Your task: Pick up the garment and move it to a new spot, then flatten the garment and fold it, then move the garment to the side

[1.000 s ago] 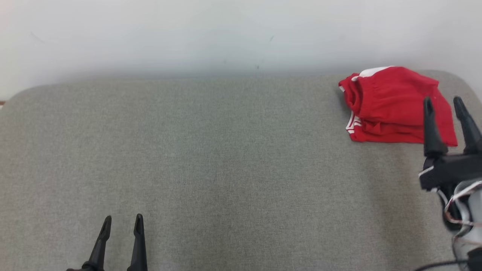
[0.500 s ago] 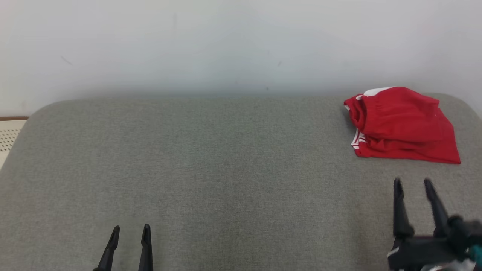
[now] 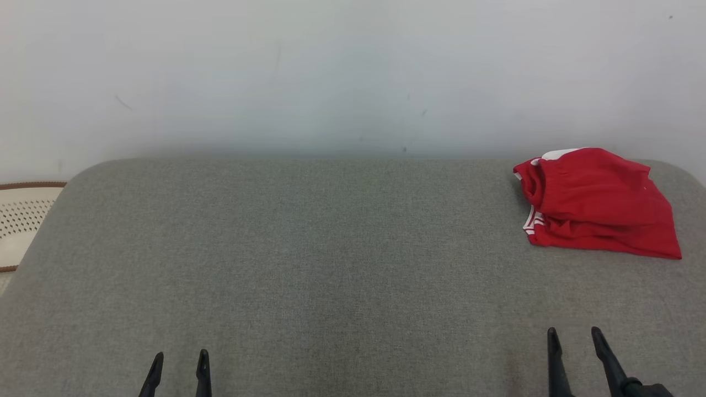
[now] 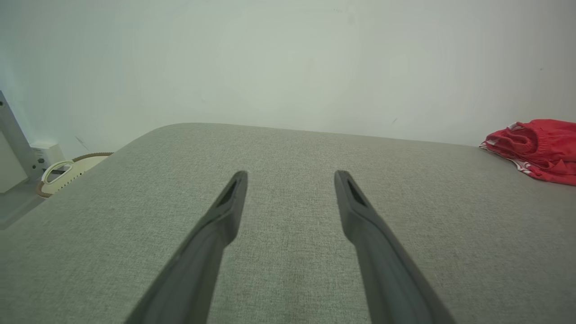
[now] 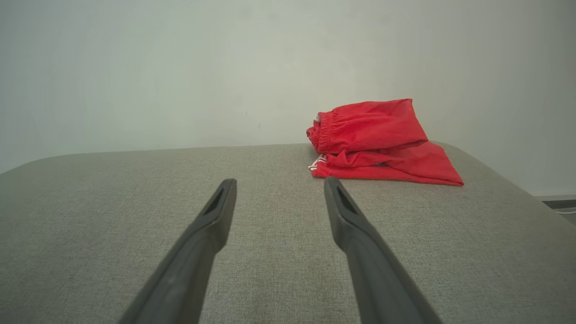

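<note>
Red garment (image 3: 598,204): folded, slightly rumpled, at far right corner of grey fabric bench (image 3: 331,264) | left end effector (image 3: 181,357): jaws apart, empty | right end effector (image 3: 573,332): jaws apart, empty, well apart from garment | progress: fold and side placement look done; nothing apparently left.

This looked like a plain indoor room, either a bare domestic corner or a test room; the pictures did not settle which. A wide grey fabric-covered pad (image 3: 331,264) with rounded corners stood against a bare, lightly scuffed white wall (image 3: 331,71). Off the pad's left edge sat a cream perforated basket (image 3: 19,220) with a brown rim, near a white socket box (image 4: 42,150) and a grey metal upright (image 4: 11,130). 1 red garment (image 3: 598,204) lay folded at the far right.
</note>
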Controlling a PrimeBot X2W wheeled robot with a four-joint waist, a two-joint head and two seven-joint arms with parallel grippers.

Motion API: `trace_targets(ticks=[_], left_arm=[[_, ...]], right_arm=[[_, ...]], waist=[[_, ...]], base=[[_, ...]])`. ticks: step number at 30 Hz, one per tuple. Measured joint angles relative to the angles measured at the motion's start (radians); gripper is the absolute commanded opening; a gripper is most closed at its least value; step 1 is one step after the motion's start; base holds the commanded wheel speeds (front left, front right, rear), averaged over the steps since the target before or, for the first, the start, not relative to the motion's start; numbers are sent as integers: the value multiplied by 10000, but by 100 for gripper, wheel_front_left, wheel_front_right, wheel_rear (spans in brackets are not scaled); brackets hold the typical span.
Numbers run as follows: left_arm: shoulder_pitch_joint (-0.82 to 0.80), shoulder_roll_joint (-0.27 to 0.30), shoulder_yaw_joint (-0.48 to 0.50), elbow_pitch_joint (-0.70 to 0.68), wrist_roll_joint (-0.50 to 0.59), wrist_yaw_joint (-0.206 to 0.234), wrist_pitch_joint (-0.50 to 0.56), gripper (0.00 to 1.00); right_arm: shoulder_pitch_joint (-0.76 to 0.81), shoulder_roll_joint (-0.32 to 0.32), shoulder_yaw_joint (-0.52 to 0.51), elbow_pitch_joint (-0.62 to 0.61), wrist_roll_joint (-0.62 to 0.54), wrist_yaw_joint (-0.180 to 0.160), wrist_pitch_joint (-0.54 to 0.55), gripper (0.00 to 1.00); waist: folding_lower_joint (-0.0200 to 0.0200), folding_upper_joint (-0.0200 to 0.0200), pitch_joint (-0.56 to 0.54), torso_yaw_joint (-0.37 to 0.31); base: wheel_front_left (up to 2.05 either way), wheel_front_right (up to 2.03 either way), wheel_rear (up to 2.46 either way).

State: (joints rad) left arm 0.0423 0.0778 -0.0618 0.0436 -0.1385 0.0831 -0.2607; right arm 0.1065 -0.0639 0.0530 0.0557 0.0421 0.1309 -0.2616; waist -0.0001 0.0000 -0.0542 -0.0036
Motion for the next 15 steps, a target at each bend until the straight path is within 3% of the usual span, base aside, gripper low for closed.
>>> trace_targets(ticks=[15], left_arm=[[-16, 81, 2, 232, -6, 301, 88, 100]], right_arm=[[27, 104, 165, 98, -401, 0, 2, 100]], waist=[[1, 0, 15, -277]], base=[[0, 0, 0]])
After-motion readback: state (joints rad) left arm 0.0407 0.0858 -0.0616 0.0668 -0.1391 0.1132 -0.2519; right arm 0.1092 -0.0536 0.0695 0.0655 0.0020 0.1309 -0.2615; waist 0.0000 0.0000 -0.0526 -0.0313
